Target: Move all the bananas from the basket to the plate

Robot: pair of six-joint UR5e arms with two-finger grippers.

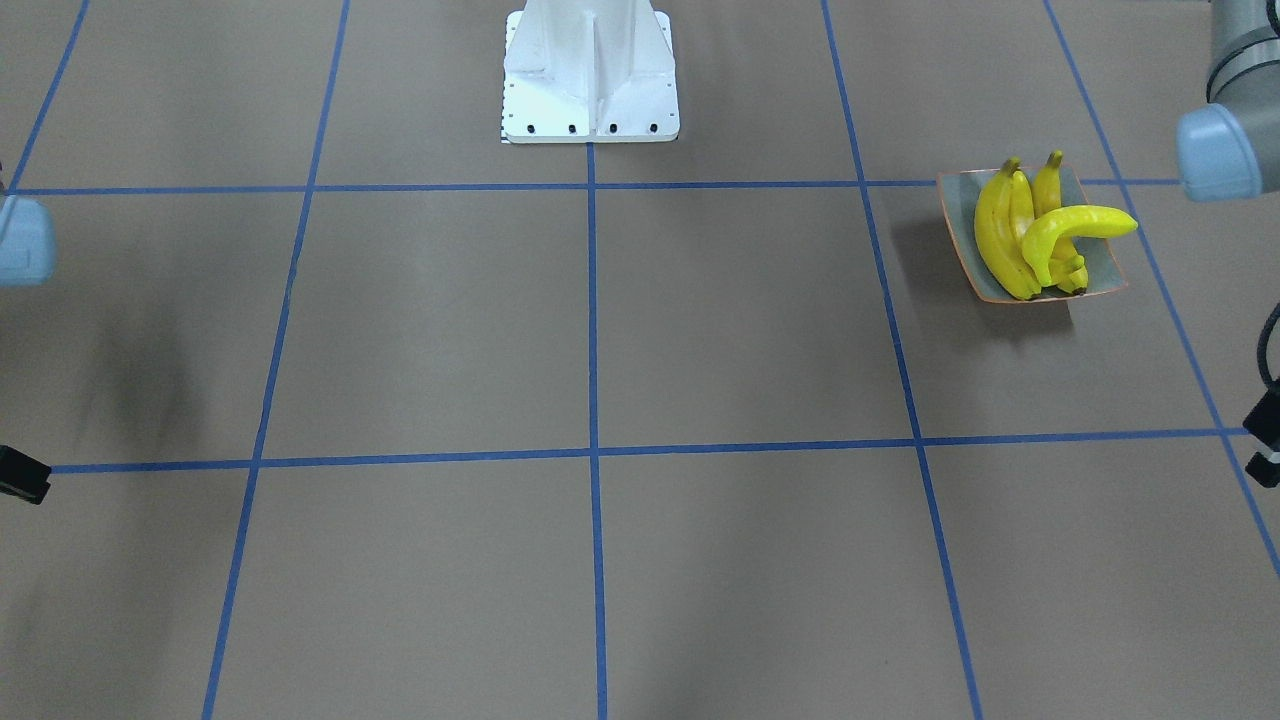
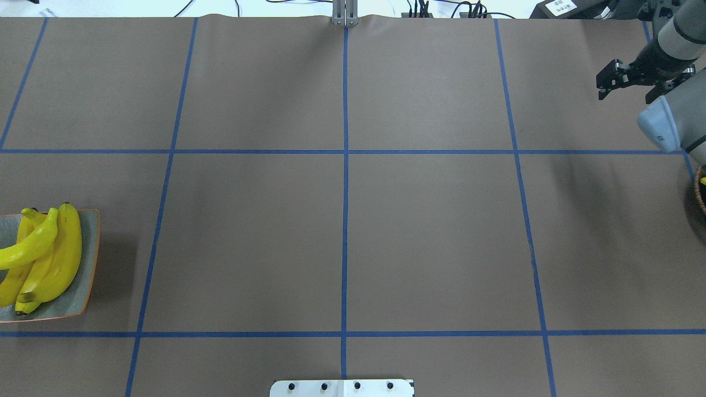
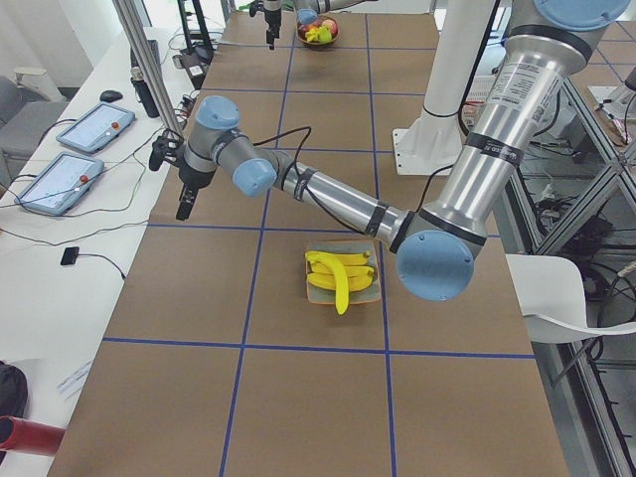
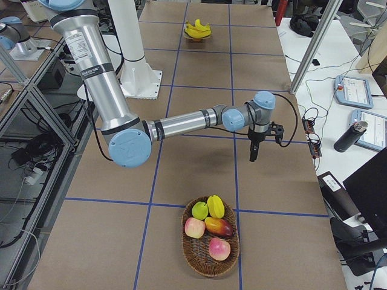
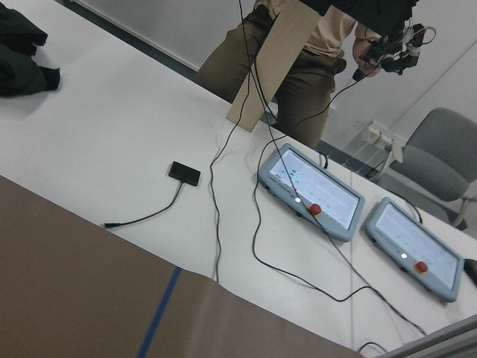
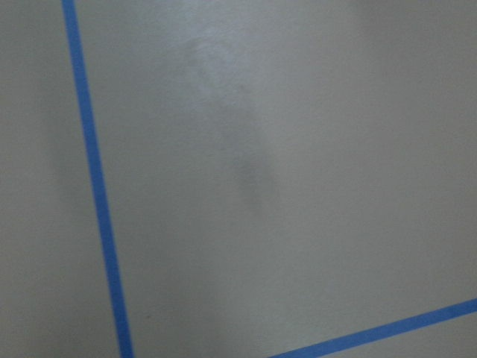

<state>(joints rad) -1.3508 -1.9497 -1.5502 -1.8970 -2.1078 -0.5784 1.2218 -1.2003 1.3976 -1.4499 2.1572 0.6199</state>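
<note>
So basically this one looks done, or as good as. All four bananas (image 1: 1030,235) are piled on the plate (image 1: 1100,268), which sits near the counter's end on the robot's left, roughly halfway between the robot-side edge and the operators' edge. Three lie side by side, and the paler one (image 1: 1085,222) is draped across the top with one end poking out past the rim.

The basket (image 4: 205,267) is way over by the opposite end of the counter, on the robot's right. What's in it is a green apple (image 4: 200,210), a roundish yellow fruit (image 4: 215,206) and a few reddish ones. Nothing banana-shaped shows in there, though a view from the side can't rule out something tucked underneath.

Both arms are off the goods. The left claw (image 3: 184,211) hangs over the operators' edge of the counter, well apart from the plate. The right claw (image 4: 253,154) points down at bare counter near that same edge, well short of the basket. Nothing is seen in either one, and the fingers are spread on both.

Judging by that, nothing's left to move, maybe just parking the arms.
</note>
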